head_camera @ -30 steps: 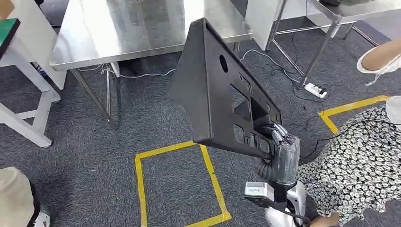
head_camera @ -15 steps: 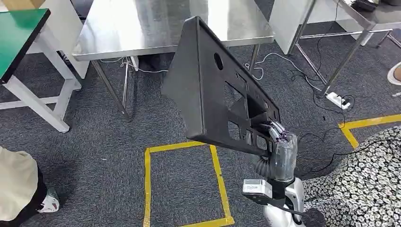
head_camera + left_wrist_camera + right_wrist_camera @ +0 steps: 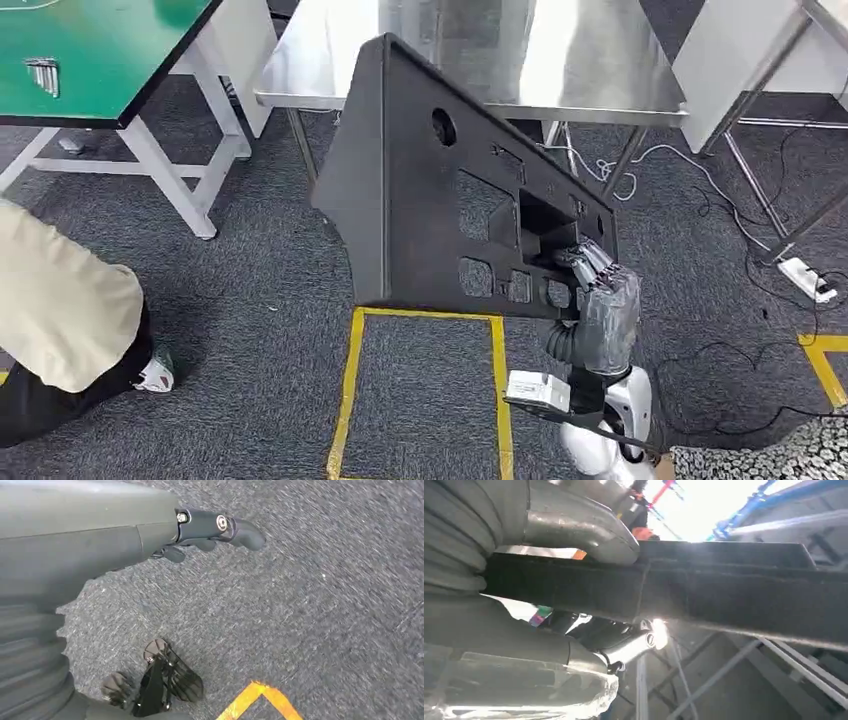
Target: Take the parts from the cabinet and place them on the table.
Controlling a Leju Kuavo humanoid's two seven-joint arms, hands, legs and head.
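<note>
One large black panel (image 3: 440, 190), pierced with cutouts, rides tilted in the robot's right hand (image 3: 600, 300), fingers clamped on its lower edge, before a steel table (image 3: 560, 60). Carrying appears under way; next likely comes closing in and lowering the panel flat. Its left hand (image 3: 210, 527) hangs over carpet, fingers loosely spread, holding nothing.

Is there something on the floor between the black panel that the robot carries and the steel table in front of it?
Yes, white cables. The right hand holds the black panel, and the steel table lies just beyond it over carpet.
</note>
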